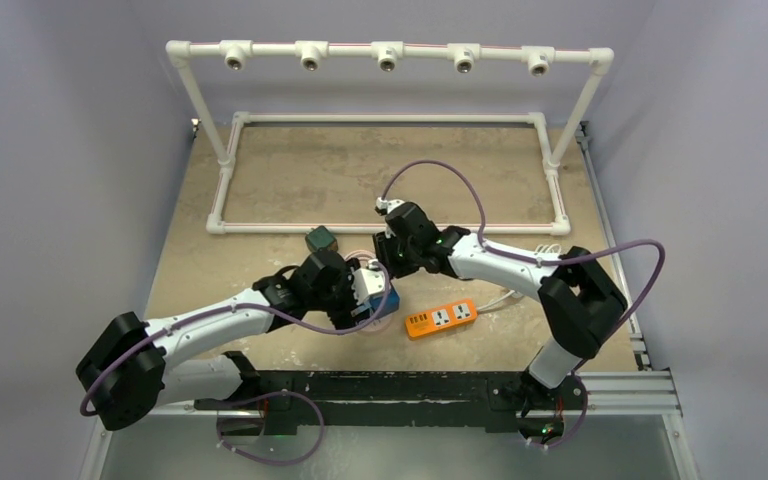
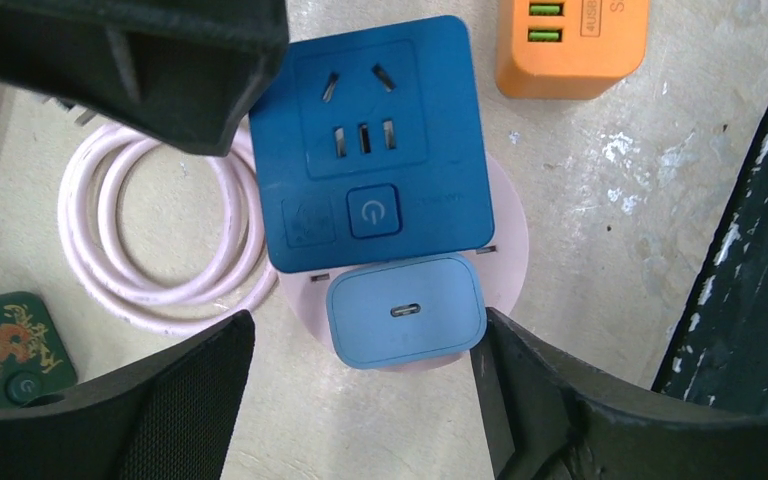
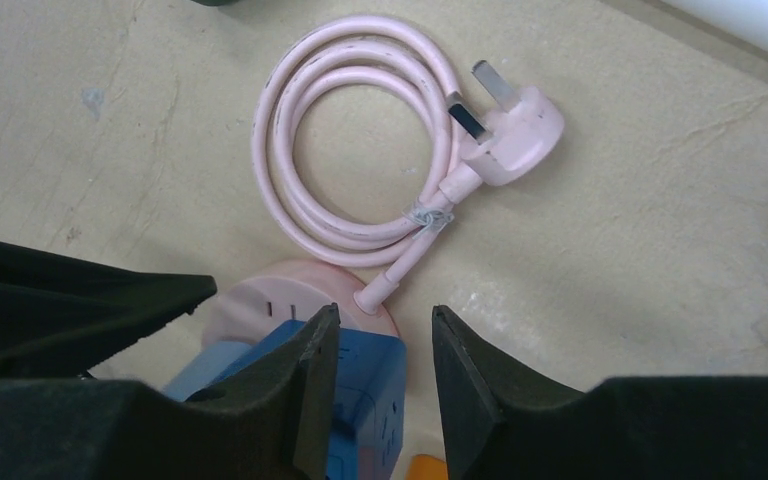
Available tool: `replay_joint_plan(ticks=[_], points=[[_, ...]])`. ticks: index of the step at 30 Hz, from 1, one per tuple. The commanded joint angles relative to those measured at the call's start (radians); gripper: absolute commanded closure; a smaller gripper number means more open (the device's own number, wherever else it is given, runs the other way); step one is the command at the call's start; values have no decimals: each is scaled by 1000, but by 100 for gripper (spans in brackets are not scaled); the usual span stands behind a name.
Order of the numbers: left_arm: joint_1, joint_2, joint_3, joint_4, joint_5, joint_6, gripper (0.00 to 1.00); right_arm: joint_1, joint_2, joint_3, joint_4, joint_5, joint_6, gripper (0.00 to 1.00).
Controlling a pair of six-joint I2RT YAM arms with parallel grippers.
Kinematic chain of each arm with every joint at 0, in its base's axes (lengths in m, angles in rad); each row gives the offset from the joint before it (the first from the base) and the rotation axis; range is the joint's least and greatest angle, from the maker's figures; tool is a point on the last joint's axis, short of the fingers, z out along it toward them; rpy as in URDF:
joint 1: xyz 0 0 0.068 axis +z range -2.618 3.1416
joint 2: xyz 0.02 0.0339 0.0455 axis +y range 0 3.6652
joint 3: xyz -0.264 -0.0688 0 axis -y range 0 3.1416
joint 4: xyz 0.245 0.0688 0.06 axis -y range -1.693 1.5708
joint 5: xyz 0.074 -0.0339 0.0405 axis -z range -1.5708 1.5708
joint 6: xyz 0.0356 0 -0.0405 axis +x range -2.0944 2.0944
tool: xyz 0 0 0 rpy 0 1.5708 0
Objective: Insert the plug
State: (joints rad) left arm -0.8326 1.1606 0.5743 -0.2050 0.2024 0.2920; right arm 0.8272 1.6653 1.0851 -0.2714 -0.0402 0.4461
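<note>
- Two arms are meeting over the blue socket block (image 2: 370, 140), which is sitting on a pink round base (image 2: 508, 240) near the middle of the table (image 1: 360, 170).
- Left arm (image 1: 210, 320) is reaching in from the near-left of the block, elbow low, wrist pointing down at it.
- Left gripper (image 2: 362, 335) is standing wide, its fingers (image 2: 190, 400) straddling a light-blue charger (image 2: 405, 310) that is butting against the block's edge. One finger is touching or nearly touching the charger and the other is standing clear, so nothing is being clamped.
- Right arm (image 1: 500, 262) is stretching in from the right of the block, forearm nearly level, wrist hanging over the block's far side.
- Right gripper (image 3: 385, 320) is showing a moderate gap with nothing held in it; the block and base are showing below.
- Pink plug (image 3: 515, 130) is lying flat on the table just beyond the block, prongs bare, resting against its coiled pink cord (image 3: 340, 130), which is running to the base.
- Orange power strip (image 1: 442, 318) is lying just to the right of the block.
- Green box (image 2: 5, 345) is sitting near the block, to its far left.
- White pipe frame (image 1: 390, 50) is standing well beyond the block; pale lilac walls (image 1: 60, 150) are enclosing the scuffed beige surface.
</note>
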Motion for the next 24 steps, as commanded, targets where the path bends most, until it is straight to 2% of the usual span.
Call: replay_joint_plan(ticks=[1,6,11,16,24], points=[[1,-30,3,10,7,96,22,3,-56,-40,-20,37,28,59],[0,-78,-9,7,99,131,14,3,-84,-71,-29,69,54,59],[1,-111,-20,34,163,172,1,3,-98,-76,-29,74,65,58],[1,-79,-3,26,225,192,1,3,-99,-58,-33,74,65,58],[28,-48,2,28,212,214,15,3,-112,-66,-31,71,68,60]])
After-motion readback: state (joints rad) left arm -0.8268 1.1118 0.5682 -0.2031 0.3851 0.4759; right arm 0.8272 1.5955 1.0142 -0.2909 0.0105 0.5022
